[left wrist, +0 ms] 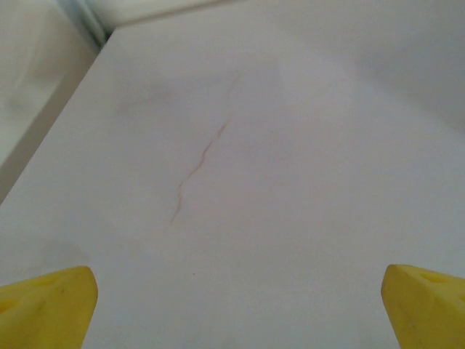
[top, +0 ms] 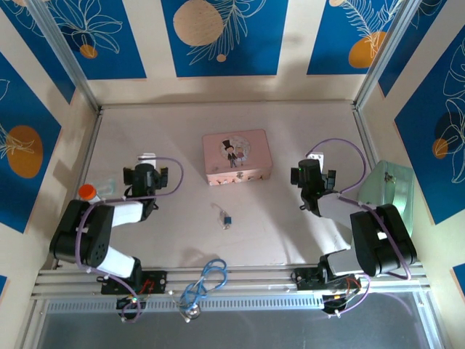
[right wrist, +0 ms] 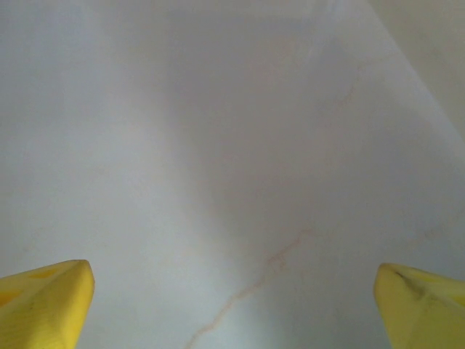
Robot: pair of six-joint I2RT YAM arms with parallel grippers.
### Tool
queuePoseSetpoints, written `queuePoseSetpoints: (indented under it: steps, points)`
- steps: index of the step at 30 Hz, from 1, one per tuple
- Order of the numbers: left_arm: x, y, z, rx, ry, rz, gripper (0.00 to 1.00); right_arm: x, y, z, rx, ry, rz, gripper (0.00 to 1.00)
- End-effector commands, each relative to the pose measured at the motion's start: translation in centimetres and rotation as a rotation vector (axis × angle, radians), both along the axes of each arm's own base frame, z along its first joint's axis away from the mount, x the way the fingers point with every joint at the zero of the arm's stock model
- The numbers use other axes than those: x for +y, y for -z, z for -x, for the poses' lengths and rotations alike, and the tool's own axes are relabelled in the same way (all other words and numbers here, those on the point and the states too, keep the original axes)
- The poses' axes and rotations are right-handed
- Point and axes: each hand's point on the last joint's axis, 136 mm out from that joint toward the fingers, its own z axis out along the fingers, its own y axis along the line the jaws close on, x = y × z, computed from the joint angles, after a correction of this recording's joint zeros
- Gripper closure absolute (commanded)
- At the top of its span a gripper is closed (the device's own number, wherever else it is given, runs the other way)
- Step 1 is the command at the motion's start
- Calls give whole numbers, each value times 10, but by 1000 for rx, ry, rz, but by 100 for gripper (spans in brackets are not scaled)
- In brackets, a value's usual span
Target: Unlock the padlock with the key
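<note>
Padlock (top: pixel 227 221): tiny, blue body with a silvery metal part, lying flat on the counter (top: pixel 290 218). It sits about mid-counter, a bit toward the near edge and between the two arms. A thin silvery bit (top: pixel 218 211) sits right at its far-left side, too small to tell what it is.

Pink tin (top: pixel 237 157) is just beyond the padlock, lid shut, picture side up, not touching it.

Left end effector (top: pixel 147 158) is well left of the padlock, pointing at the far wall and clear of everything. Left wrist view: left end effector (left wrist: pixel 232 313) has its yellow fingers (left wrist: pixel 45 309) wide apart with bare counter between them, nothing held.

Right end effector (top: pixel 314 158) is well right of the padlock, just past the tin's right end and apart from it. Right wrist view: right end effector (right wrist: pixel 232 305) is also spread wide, fingers at the frame's bottom corners, bare veined counter between, nothing held.

An orange-capped item (top: pixel 87 192) sits by the left arm. A blue cable loop (top: pixel 211 276) lies at the near rail.
</note>
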Motion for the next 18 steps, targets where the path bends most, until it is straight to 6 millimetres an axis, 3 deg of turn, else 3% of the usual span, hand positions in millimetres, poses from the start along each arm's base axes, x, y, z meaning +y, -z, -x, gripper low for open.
queuePoseSetpoints:
  steps: [1,6,9,18]
  points:
    - [-1,-17,-7,-119,59,71,1,8,-30,-28,-180,-95,-63,1]
    - [-8,-5,-9,-115,119,89,1,12,-19,-43,-232,-217,-208,1]
    - [-7,-7,-10,-126,117,88,1,13,-8,-36,-207,-282,-298,1]
    - [-6,-8,-9,-136,114,81,1,14,-8,-36,-220,-284,-286,1]
